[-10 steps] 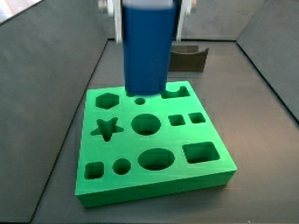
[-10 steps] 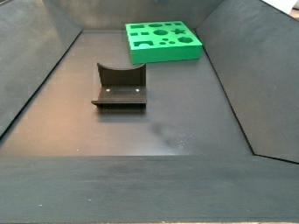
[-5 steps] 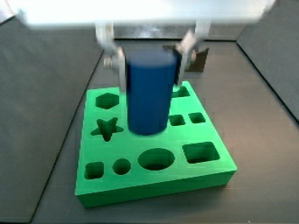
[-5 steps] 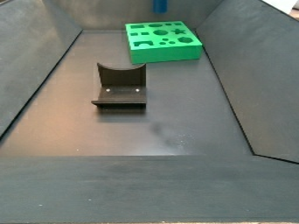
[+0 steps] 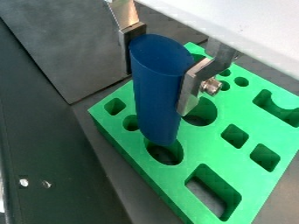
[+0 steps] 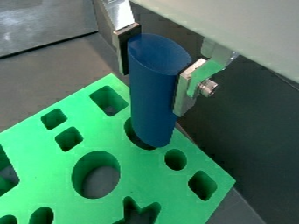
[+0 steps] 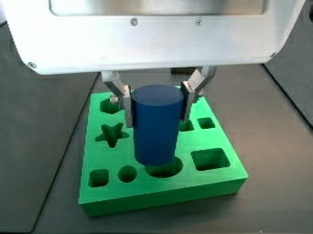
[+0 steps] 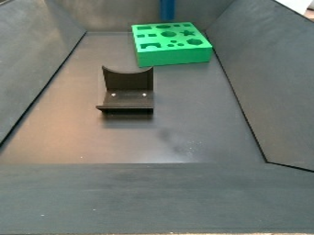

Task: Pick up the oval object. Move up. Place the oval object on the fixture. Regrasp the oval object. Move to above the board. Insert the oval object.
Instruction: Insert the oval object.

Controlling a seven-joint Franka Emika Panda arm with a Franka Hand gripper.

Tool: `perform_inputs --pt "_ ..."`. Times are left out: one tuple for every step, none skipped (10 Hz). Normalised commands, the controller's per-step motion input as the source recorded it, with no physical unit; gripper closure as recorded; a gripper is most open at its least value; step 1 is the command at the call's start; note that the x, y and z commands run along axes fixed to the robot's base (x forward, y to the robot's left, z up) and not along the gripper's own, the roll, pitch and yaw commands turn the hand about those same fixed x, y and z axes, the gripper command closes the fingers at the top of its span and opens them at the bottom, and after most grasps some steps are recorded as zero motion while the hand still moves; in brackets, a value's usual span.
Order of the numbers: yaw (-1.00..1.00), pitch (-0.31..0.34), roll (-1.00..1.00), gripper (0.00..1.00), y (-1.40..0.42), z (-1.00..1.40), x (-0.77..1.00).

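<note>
The hand [image 7: 156, 91] is clamped on the oval object [image 7: 156, 126], its silver fingers [image 5: 197, 77] pressing the upper flanks of the blue peg, which hangs upright over the board [image 7: 218, 187] with its lower end still a little above a rounded hole near the board's edge; in both wrist views the peg's foot hides that hole's rim, so just how high it hangs cannot be told. The peg looks rigid, smooth and light, probably slippery plastic, so a hold high on its flat sides, as here, seems right, leaving the lower length free to enter. In a side view the fixture [image 8: 124, 92] stands bare on the worktop [image 8: 172, 138], well apart from the board, yet of hand and peg only the peg's lower end appears in that view, at the top
</note>
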Motion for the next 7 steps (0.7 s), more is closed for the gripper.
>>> perform_inputs --pt "0.02 0.0 0.04 1.0 0.0 -0.37 0.22" --pt "0.01 0.0 0.06 1.0 -0.02 -0.39 0.28" --pt "0.0 0.0 0.08 1.0 -0.05 -0.39 0.16" --pt "0.0 0.0 0.08 1.0 -0.04 -0.37 0.22" --pt "0.0 0.0 0.07 1.0 -0.02 -0.36 0.23" --pt "0.0 0.0 0.06 1.0 0.0 -0.31 0.33" --pt "0.0 0.0 0.07 1.0 0.0 -0.33 0.32"
